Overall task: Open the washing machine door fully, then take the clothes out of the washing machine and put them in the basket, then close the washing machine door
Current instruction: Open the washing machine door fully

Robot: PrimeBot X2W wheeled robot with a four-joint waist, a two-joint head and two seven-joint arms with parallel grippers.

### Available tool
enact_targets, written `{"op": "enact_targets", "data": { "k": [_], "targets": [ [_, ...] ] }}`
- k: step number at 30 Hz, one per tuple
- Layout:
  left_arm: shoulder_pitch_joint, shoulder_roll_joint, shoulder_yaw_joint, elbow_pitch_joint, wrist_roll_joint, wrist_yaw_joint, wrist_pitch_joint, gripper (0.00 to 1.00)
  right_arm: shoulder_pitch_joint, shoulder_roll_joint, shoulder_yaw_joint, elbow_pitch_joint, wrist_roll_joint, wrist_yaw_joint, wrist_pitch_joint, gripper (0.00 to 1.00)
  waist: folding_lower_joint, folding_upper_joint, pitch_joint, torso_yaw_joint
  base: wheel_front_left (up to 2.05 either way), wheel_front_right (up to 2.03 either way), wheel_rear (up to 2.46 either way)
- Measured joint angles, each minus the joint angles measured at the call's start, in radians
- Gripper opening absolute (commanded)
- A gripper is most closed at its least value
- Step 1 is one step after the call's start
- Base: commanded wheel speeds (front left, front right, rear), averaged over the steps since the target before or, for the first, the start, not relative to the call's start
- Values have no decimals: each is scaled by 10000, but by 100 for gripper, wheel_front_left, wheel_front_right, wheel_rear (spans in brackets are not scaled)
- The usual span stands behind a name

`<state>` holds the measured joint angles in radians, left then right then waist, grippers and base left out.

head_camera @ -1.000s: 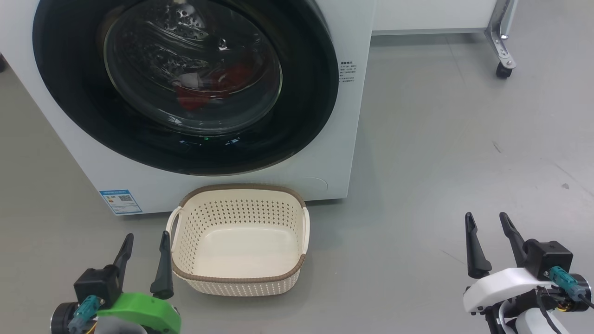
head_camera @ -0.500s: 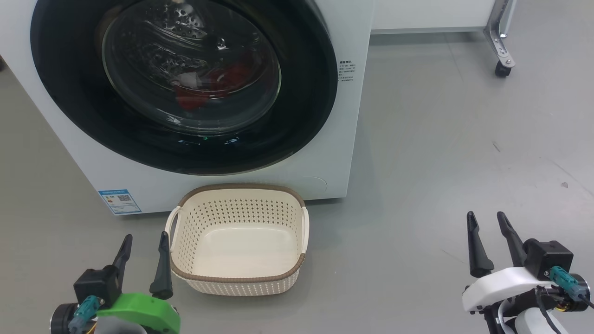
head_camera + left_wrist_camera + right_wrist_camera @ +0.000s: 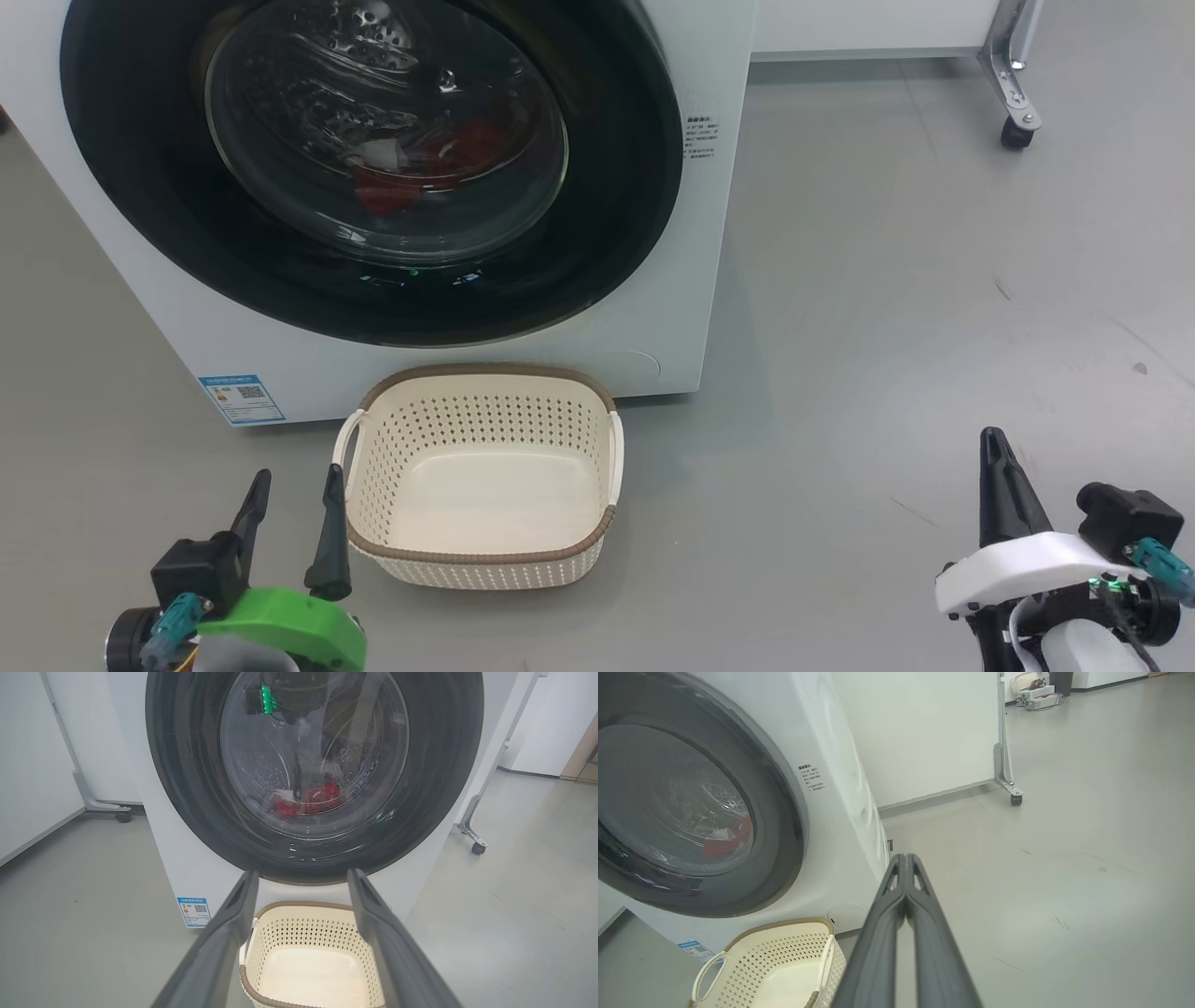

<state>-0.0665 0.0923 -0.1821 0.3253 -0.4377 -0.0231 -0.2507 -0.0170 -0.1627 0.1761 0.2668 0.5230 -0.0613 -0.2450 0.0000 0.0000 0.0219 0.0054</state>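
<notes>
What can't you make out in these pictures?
Door: top cut off by head view's upper edge.
Clothes: head view, blurred by glass and reflections; piece count unclear.
Label: head view, print too small to read.
Basket: left wrist view, near end cut off by bottom edge.

so it's a white washing machine (image 3: 686,299) with a glossy black door (image 3: 131,187), red clothes (image 3: 387,194) with a white bit, a cream hole-dotted basket (image 3: 485,371) with brown woven-look rim, plus a little blue label (image 3: 241,399)
</notes>
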Motion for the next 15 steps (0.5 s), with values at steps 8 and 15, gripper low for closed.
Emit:
{"op": "enact_targets", "data": {
  "k": [8,15],
  "targets": [
    [-214,-69,31,-102,107,-113,0,100,-80,1012,-1087,17,2608,650,111,0,0,0,285,68,0,0,0],
    [-413,-102,33,-224,276,-176,0,100,-639,1133,-1636,134,4723,1197,909,0,0,0,648,152,0,0,0]
  ]
}}
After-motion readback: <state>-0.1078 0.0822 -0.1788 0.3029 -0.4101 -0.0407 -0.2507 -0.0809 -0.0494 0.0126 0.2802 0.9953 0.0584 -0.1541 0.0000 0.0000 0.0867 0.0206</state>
